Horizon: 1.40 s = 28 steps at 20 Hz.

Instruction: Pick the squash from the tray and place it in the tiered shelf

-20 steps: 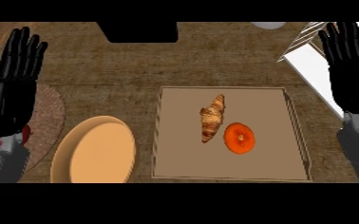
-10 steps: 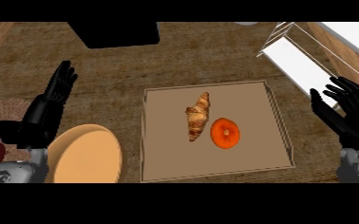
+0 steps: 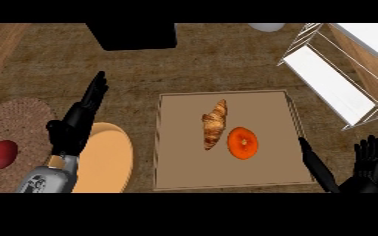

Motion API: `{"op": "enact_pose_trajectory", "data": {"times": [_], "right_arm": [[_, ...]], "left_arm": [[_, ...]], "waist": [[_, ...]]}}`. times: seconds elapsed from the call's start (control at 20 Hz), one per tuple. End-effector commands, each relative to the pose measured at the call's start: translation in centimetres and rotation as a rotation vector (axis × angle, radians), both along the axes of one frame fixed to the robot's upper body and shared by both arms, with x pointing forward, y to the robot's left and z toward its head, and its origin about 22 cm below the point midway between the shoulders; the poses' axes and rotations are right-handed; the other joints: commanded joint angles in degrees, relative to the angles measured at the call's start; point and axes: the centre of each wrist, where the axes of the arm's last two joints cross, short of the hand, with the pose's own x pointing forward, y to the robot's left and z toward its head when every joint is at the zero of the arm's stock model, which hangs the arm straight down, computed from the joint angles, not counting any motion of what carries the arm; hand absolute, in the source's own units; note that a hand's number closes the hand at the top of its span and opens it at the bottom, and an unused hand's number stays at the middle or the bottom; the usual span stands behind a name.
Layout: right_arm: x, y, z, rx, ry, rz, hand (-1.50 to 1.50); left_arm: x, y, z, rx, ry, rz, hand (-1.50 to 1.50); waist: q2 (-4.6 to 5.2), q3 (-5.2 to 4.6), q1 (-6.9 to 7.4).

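1. Orange squash (image 3: 243,142) lies on the tray (image 3: 277,105) at centre, just beside a croissant (image 3: 214,124); a careless grasp could take the pastry instead.
2. Right hand (image 3: 354,172), lower right, fingers spread, holds nothing; left hand (image 3: 77,122) rests open at left.
3. Tiered shelf (image 3: 328,77), upper right, has thin rails the squash might clip.

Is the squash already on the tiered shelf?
No, the orange squash lies on the tray beside the croissant, apart from the white tiered shelf.
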Motion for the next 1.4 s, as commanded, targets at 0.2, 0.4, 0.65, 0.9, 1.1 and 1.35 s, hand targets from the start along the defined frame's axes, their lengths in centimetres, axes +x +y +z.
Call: {"op": "enact_pose_trajectory", "data": {"times": [0.2,0.4,0.65,0.9,1.1,1.35], "right_arm": [[-5.2,3.7,0.8,-0.076,0.208,0.167,-1.5],[-5.4,1.8,4.3,-0.09,0.289,0.223,-1.5],[-5.9,1.6,5.1,-0.111,0.483,0.306,-1.5],[-6.1,-0.1,6.7,-0.172,0.769,0.387,-1.5],[-6.0,1.2,9.1,-0.193,0.889,0.383,-1.5],[-3.4,3.8,14.0,-0.213,0.928,0.367,-1.5]], "left_arm": [[0.0,-1.8,-0.4,0.001,0.015,-0.049,0.0],[1.0,-2.6,0.1,0.018,-0.001,-0.066,0.0],[1.3,-3.8,-0.3,0.005,-0.004,-0.073,0.0],[2.2,-3.2,1.1,0.023,-0.021,-0.08,0.0],[1.4,-3.4,0.3,0.019,-0.001,-0.106,0.0],[2.4,-3.6,-0.2,0.013,-0.011,-0.08,0.0]], "waist": [[0.33,-0.13,3.42],[0.56,-0.29,3.61],[1.17,-0.53,4.51],[1.33,-0.63,5.36],[0.86,-0.61,5.43],[0.82,-0.45,4.73]]}}
